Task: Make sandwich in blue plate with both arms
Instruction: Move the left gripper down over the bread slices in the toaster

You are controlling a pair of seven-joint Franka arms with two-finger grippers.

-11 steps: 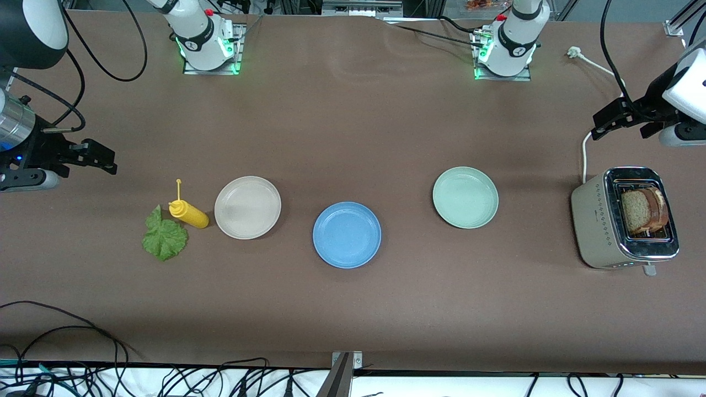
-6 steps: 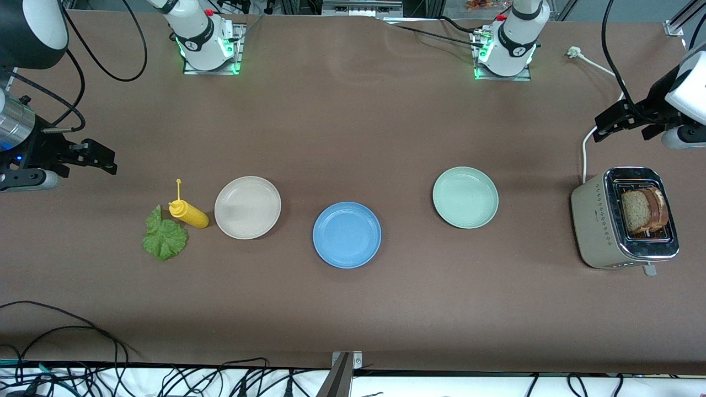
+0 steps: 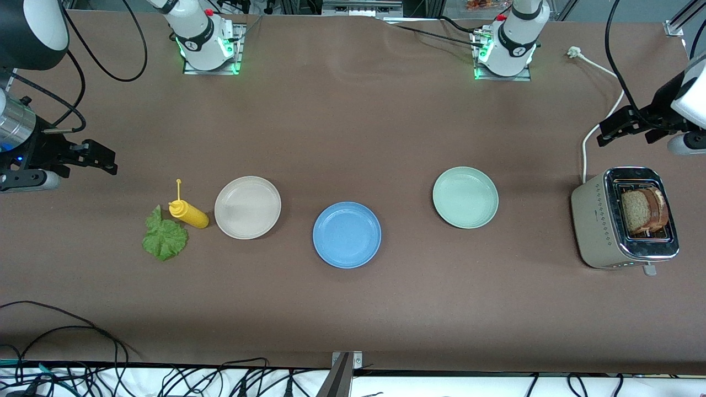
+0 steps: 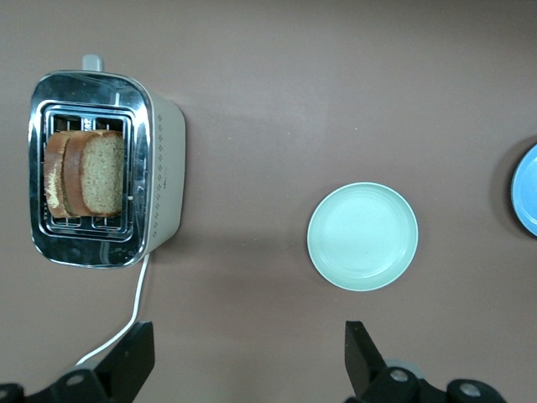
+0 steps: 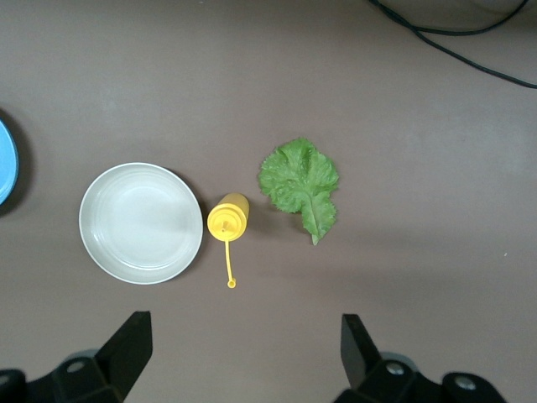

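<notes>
The blue plate [image 3: 347,235] sits empty at the table's [image 3: 353,309] middle, nearest the camera, ready for stacking. The lettuce [image 3: 164,238] lies toward the right arm's end; bread [image 3: 642,209] stands in the toaster [image 3: 626,218] at the left arm's end. Each ingredient seems placed within one arm's reach. Left hand [image 4: 247,365] hangs wide near the toaster, right hand [image 5: 243,357] wide above the lettuce.

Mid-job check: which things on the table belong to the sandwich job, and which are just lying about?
Belongs to the job:
blue plate
bread slices in the toaster
lettuce leaf
yellow squeeze bottle

Lying about:
beige plate
pale green plate
</notes>
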